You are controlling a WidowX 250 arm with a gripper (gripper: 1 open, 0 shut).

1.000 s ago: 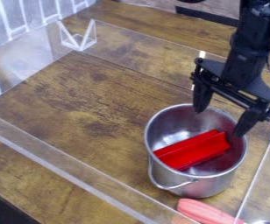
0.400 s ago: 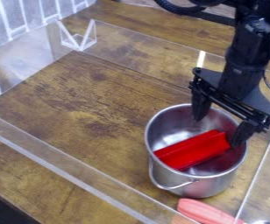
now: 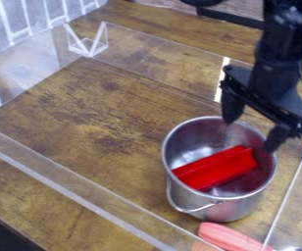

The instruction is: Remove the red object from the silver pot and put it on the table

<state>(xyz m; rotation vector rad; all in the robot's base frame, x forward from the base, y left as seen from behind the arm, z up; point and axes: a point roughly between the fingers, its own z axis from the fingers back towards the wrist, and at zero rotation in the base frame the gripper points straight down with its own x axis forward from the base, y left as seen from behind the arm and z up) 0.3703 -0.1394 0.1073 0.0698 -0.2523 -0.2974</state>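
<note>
At the near edge of what you can see, a salmon-red rounded handle-like thing (image 3: 232,237) lies just outside the silver pot, beside a small shiny piece (image 3: 292,248) that is mostly cut off.

Just beyond them, on the right side of the table (image 3: 95,108), stands your silver pot (image 3: 193,201), round and upright, with its mouth open upward. A thin wire handle (image 3: 182,207) hangs down against its outer wall.

Inside the pot is the red object (image 3: 217,169), a bright, flat, elongated block. It lies at a slant, one end toward the pot's near left wall, the other toward its far right wall.

Above the pot's far right rim hangs your gripper (image 3: 263,129), dark and slightly blurred, pointing down. Its fingers are spread wide with a gap between them, and they hold nothing.

Clear walls (image 3: 127,211) border the wood-grain tabletop. Farther back, near the table's far left corner, you have a small white angular frame (image 3: 85,39).
</note>
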